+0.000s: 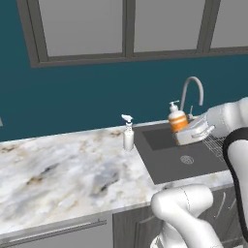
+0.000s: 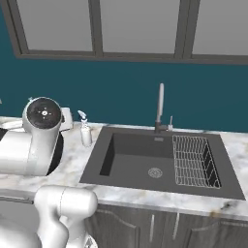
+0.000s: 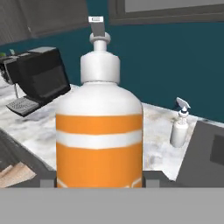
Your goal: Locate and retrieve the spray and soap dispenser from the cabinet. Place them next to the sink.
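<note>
My gripper [image 1: 186,133] is shut on the soap dispenser [image 1: 177,118], an orange bottle with a white top and pump head. It hangs upright in front of the counter. In the hand view the soap dispenser [image 3: 99,131] stands close up between the fingertips [image 3: 47,181] of the gripper [image 3: 99,183]. The white spray [image 1: 128,133] stands upright on the marble counter just left of the sink's rim. It appears again as the spray [image 2: 85,130] beside the sink [image 2: 140,162], and as the spray [image 3: 180,127]. A dark grey cabinet front [image 3: 48,17] lies at the top left.
A curved silver faucet [image 1: 191,92] rises behind the basin, and a wire rack [image 2: 193,162] fills its right side. A black appliance [image 3: 39,74] sits on the counter [image 1: 63,169] further left. Grey-framed windows [image 1: 126,29] run above the teal wall.
</note>
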Tool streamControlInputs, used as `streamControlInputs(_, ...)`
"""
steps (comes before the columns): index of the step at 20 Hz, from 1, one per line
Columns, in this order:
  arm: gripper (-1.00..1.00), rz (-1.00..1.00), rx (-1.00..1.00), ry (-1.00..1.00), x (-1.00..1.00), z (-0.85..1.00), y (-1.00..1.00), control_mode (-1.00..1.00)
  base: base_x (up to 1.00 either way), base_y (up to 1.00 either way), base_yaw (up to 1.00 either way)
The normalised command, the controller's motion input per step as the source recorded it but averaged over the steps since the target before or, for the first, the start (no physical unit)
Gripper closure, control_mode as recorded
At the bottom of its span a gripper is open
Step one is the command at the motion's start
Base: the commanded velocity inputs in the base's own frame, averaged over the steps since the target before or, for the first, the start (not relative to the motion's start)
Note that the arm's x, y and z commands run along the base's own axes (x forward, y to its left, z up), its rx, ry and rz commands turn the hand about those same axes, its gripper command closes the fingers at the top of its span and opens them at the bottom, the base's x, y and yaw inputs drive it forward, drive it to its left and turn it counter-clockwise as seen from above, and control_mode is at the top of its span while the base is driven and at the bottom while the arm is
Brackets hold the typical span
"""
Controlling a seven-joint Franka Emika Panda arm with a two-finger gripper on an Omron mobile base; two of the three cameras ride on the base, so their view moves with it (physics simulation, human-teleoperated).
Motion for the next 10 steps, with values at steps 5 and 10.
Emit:
streamControlInputs(5,1.00,0.32,0.02,-0.10,0.21,-0.34,-0.19,-1.00,0.00,0.00,0.00)
streamControlInputs(10,1.00,0.18,0.00,-0.07,0.13,-0.20,-0.06,-1.00,0.00,0.00,0.00)
